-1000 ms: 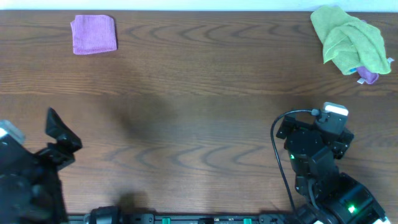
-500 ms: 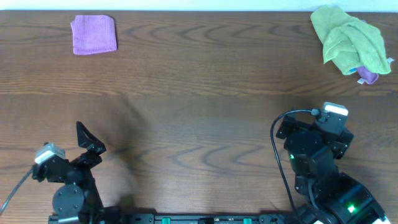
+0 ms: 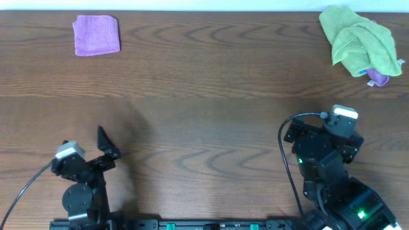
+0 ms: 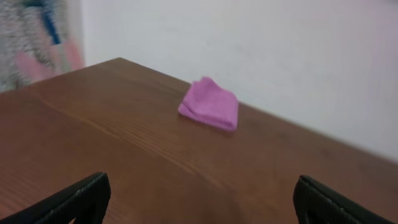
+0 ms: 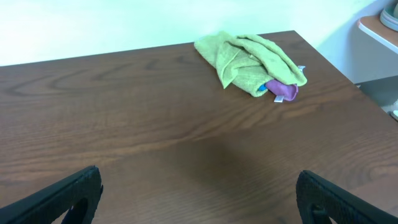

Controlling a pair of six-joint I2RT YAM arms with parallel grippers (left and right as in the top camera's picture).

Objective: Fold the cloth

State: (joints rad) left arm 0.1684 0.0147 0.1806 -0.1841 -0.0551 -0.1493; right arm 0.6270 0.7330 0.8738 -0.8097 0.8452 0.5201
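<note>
Left claw (image 4: 200,190) and right claw (image 5: 199,185) gape empty

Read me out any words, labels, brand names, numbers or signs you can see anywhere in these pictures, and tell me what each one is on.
No text can be read in any view.
Small white tag at the edge of the lime-green cloth: too small to read.
Folded purple cloth and wooden table: no label or print visible.
</note>
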